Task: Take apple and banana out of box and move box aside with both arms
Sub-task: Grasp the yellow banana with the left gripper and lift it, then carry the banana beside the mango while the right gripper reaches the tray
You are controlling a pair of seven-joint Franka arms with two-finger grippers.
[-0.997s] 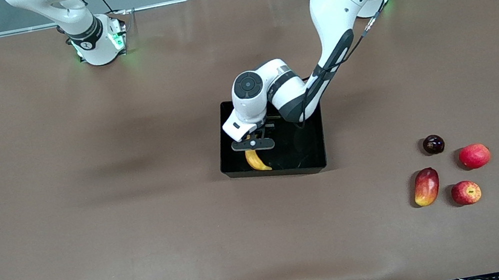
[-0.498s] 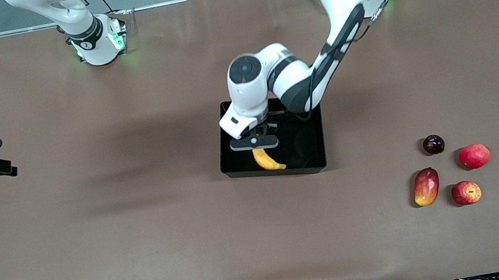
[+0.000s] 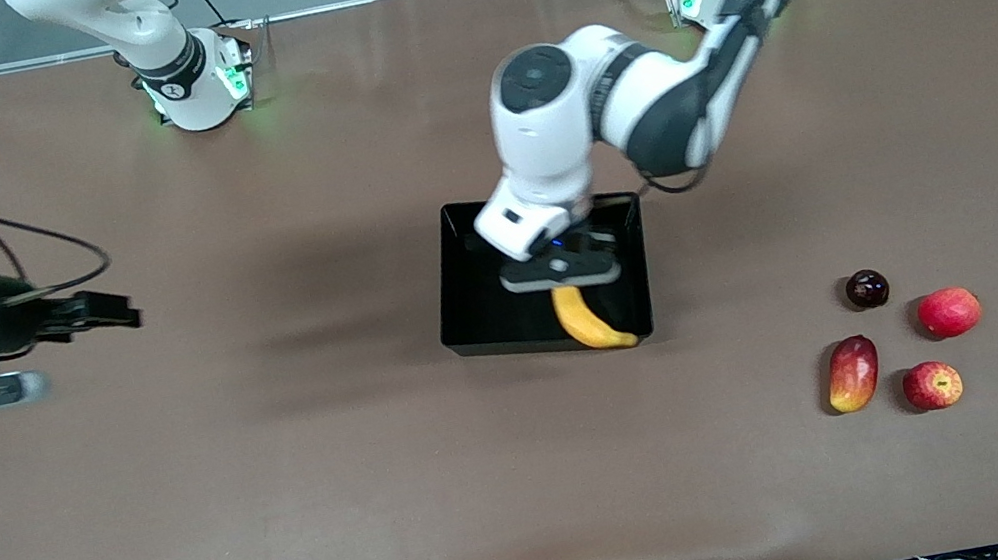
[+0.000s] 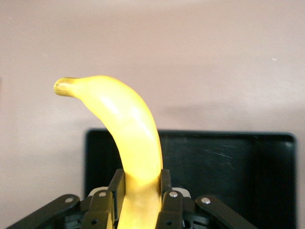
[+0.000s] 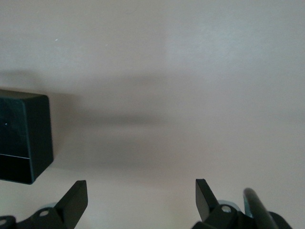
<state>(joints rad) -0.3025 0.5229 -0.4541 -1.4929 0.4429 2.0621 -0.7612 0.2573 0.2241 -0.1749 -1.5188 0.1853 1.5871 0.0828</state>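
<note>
— What changed for you?
— Your left pincer [image 3: 561, 272] clamped the banana [image 3: 589, 320] and has raised it over the box [image 3: 474, 310].
— The other?
— Right pincer [image 3: 121, 313] waits, spread wide, above the desk [image 3: 292, 497]; the apple [image 3: 931, 385] sits out already.

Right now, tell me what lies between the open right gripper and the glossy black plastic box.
Only bare brown table between right gripper and box, per the front view.
</note>
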